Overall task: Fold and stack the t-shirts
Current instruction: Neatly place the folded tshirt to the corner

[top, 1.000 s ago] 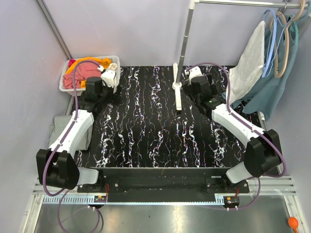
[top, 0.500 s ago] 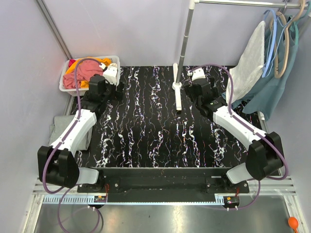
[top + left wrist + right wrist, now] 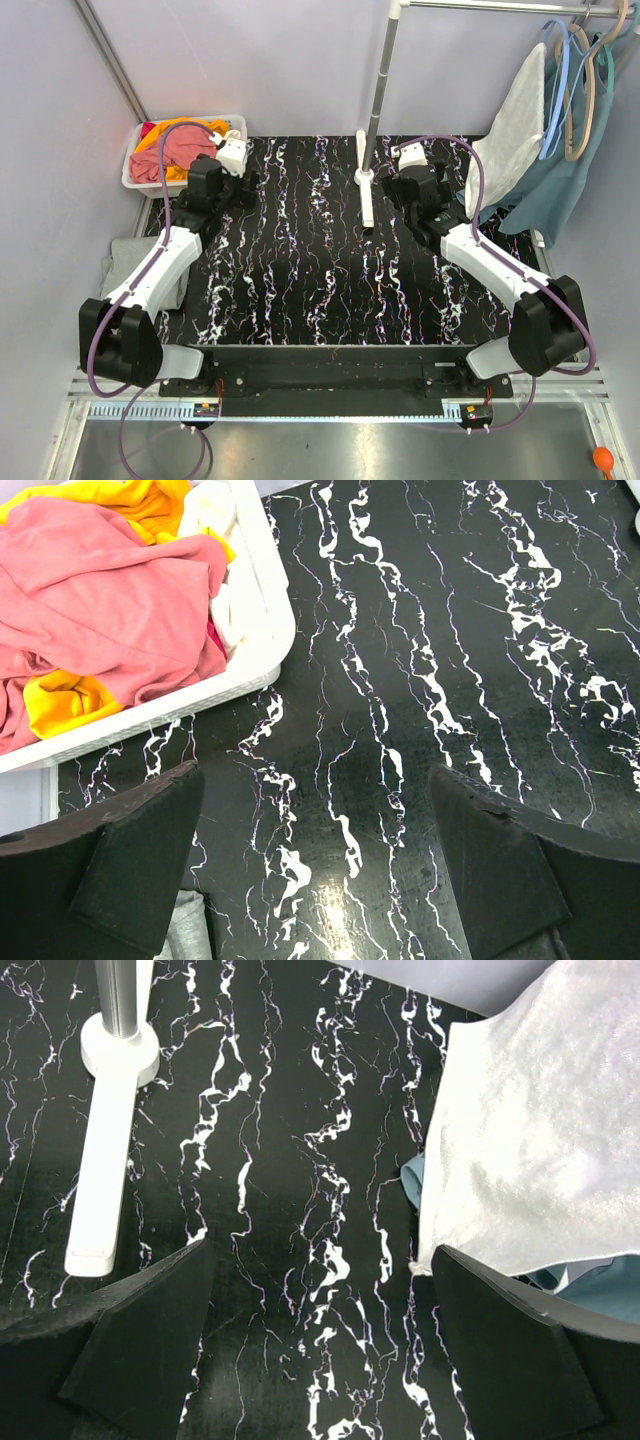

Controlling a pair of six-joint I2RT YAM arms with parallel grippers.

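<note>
Crumpled pink (image 3: pixel 170 152) and yellow (image 3: pixel 185 127) t-shirts lie in a white basket (image 3: pixel 134 183) at the table's far left corner; the pink shirt (image 3: pixel 110 600) and the basket's rim (image 3: pixel 270 590) also show in the left wrist view. A folded grey shirt (image 3: pixel 125 262) lies at the table's left edge. My left gripper (image 3: pixel 240 188) (image 3: pixel 320 870) is open and empty over bare table just right of the basket. My right gripper (image 3: pixel 400 192) (image 3: pixel 320 1340) is open and empty over bare table between the rack's foot and a hanging white shirt (image 3: pixel 540 1130).
A clothes rack's pole (image 3: pixel 378 90) and white foot (image 3: pixel 367 200) (image 3: pixel 100 1180) stand at the back middle. White (image 3: pixel 515 125) and teal (image 3: pixel 565 180) garments hang on hangers at the right. The table top (image 3: pixel 320 270) is black marble.
The left wrist has shifted slightly. The left gripper has moved a little right, away from the basket. The right gripper has hardly moved. Both stay open and empty.
</note>
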